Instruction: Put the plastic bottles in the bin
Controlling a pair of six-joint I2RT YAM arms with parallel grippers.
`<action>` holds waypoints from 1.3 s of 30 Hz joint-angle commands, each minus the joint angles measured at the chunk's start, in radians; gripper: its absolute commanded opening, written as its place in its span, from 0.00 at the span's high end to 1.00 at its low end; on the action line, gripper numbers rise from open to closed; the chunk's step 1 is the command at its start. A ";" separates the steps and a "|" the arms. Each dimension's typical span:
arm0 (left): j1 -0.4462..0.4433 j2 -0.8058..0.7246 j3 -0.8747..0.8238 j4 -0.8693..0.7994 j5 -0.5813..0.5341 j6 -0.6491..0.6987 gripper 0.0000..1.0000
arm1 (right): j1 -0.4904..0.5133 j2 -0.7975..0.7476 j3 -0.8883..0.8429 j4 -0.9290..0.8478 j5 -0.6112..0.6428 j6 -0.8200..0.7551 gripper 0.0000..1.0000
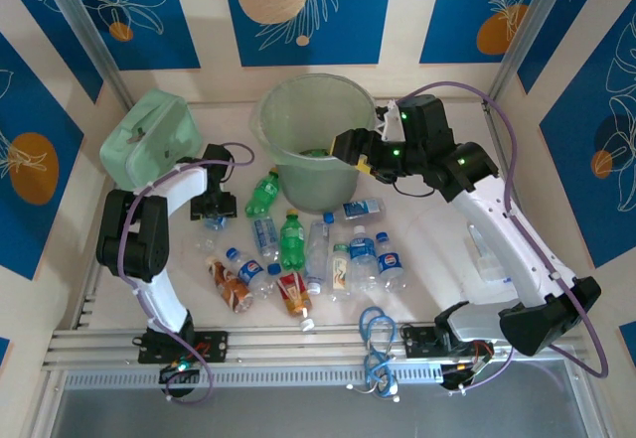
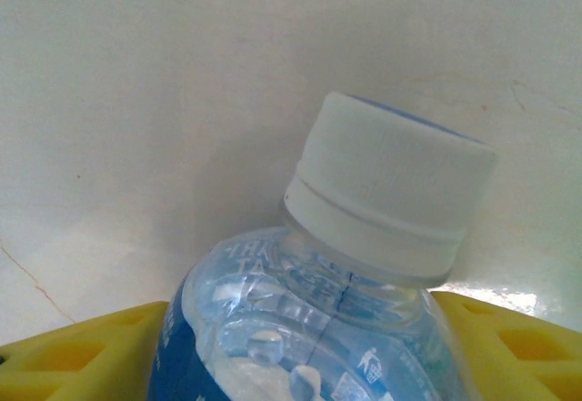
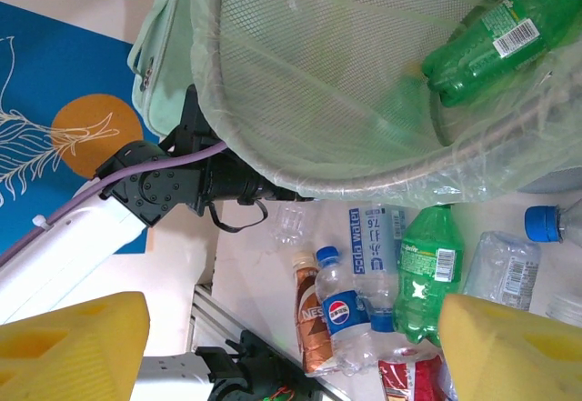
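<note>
The left hand [image 1: 213, 207] sits low over the counter [image 1: 437, 239], its yellow fingers [image 2: 82, 355] close on either side of a clear, white-capped bottle [image 2: 309, 328]; whether they clamp it cannot be told. More bottles [image 1: 308, 254] lie scattered on the counter in front of the bin [image 1: 318, 188], and a green bottle [image 3: 500, 42] lies inside it. The right hand [image 1: 350, 150] hangs at the bin's rim, fingers apart and empty.

You have bare tabletop [image 1: 425, 234] right of centre; the bottles [image 1: 291, 242] crowd the middle, the bin [image 1: 298, 178] blocks upper centre
</note>
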 commanded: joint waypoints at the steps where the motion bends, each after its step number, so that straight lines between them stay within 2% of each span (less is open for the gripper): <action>1: 0.021 0.011 0.016 0.000 -0.010 0.001 0.39 | -0.006 0.005 0.033 -0.014 -0.007 -0.007 0.17; 7: 0.023 -0.079 0.038 -0.044 0.005 -0.027 0.40 | 0.032 -0.006 0.057 -0.019 0.016 -0.029 0.17; 12: 0.024 -0.209 0.090 -0.091 0.084 -0.085 0.41 | 0.110 -0.007 0.086 -0.031 0.067 -0.062 0.17; 18: 0.025 -0.364 0.178 -0.092 0.252 -0.252 0.41 | 0.231 0.001 0.124 -0.019 0.106 -0.090 0.17; 23: 0.028 -0.467 0.241 -0.005 0.425 -0.422 0.41 | 0.322 0.018 0.162 0.009 0.103 -0.102 0.17; 26: 0.027 -0.530 0.217 0.152 0.549 -0.590 0.41 | 0.341 0.040 0.190 0.018 0.062 -0.099 0.17; 30: 0.027 -0.595 0.104 0.508 0.691 -0.855 0.41 | 0.335 0.053 0.207 0.069 -0.009 -0.078 0.12; 35: 0.027 -0.611 -0.002 0.867 0.767 -1.080 0.39 | 0.306 0.094 0.239 0.092 -0.051 -0.071 0.04; 39: 0.027 -0.605 -0.033 0.969 0.793 -1.162 0.39 | 0.287 0.167 0.345 0.023 -0.055 -0.099 0.03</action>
